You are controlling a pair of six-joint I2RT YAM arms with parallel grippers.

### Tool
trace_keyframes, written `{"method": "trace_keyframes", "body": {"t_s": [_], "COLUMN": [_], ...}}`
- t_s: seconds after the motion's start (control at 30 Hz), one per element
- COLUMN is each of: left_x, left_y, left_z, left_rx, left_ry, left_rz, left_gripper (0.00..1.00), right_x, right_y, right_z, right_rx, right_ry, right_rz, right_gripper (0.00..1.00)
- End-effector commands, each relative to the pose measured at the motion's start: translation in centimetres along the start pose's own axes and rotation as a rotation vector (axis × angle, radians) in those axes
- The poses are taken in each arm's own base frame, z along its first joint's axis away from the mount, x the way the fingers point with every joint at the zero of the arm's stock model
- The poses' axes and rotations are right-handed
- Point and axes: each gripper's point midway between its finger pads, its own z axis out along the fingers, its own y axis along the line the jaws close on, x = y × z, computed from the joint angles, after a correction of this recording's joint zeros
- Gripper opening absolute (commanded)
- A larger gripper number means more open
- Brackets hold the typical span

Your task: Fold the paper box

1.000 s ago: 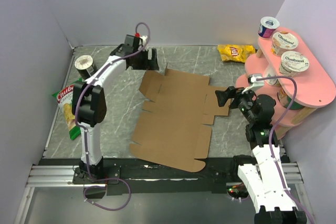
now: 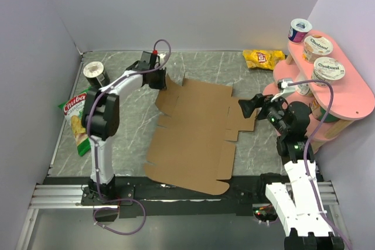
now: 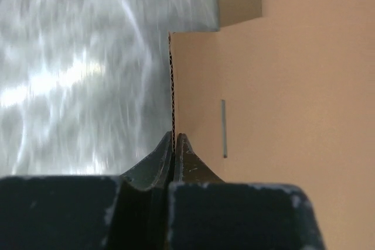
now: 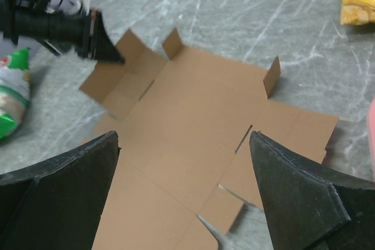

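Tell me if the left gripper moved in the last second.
Yes. The left gripper came nearer, away from the back wall, onto the paper box; its fingers pinch a far-left flap.

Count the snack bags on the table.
2. A yellow bag lies at the far right, beside the pink shelf; a green bag lies at the far left. The shelf could hide others.

Top camera looks down; 2 wrist cameras share paper box point(image 2: 196, 133).
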Motion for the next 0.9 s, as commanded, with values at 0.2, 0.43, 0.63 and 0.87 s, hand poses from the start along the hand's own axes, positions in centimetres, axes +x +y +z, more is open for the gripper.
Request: {"method": "trace_keyframes", "body": {"t_s": [0.2, 0.43, 0.63, 0.87], "left_x": [-5.2, -3.7, -2.7, -2.2], "left_y": [-3.6, -4.2, -4.8, -5.5], "left_z": [-17.2, -24.5, -27.4, -28.1], "left_rx": [-0.015, -0.06, -0.064, -0.053], "left_ry": [-0.607, -0.831, -0.917, -0.931], "left_rz": [0.206, 0.259, 0.285, 0.298], "left_gripper": [0.01, 0.01, 0.01, 0.01], "right_x": [-3.2, -4.4, -6.8, -7.9], "right_y": [1.5, 0.7, 0.3, -0.1], "right_z": [1.6, 4.1, 3.9, 5.6], "right_rx": [-0.044, -0.03, 0.004, -0.01], "right_ry": [-0.015, 0.022, -0.033, -0.035], "right_rz": [0.17, 0.193, 0.119, 0.088], "right_gripper": [1.0, 0.99, 1.0, 1.0]}}
